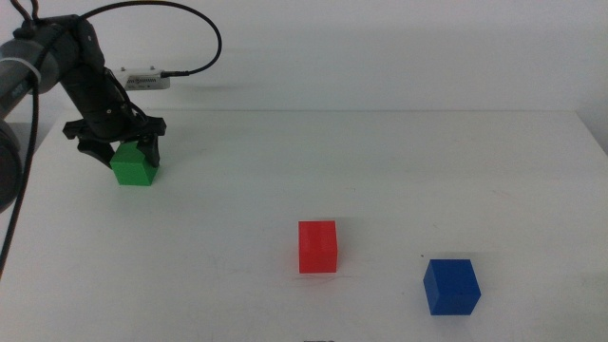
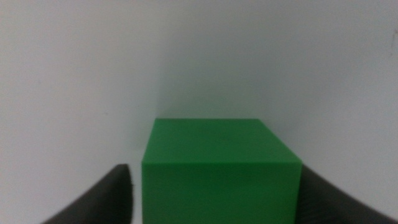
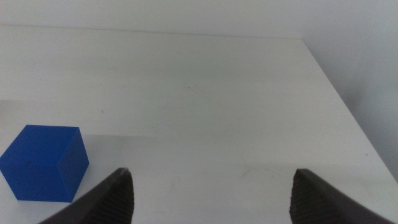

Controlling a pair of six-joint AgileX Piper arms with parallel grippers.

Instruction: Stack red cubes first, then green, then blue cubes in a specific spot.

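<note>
White table point(image 1: 380, 171): left gripper point(image 1: 119, 147) jaws straddle green point(image 1: 133, 165) (contact unclear).

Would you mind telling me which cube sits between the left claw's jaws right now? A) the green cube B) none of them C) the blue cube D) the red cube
A: the left claw straddles the green cube at the table's far left, and the left wrist view shows a jaw on each side of it.
</note>
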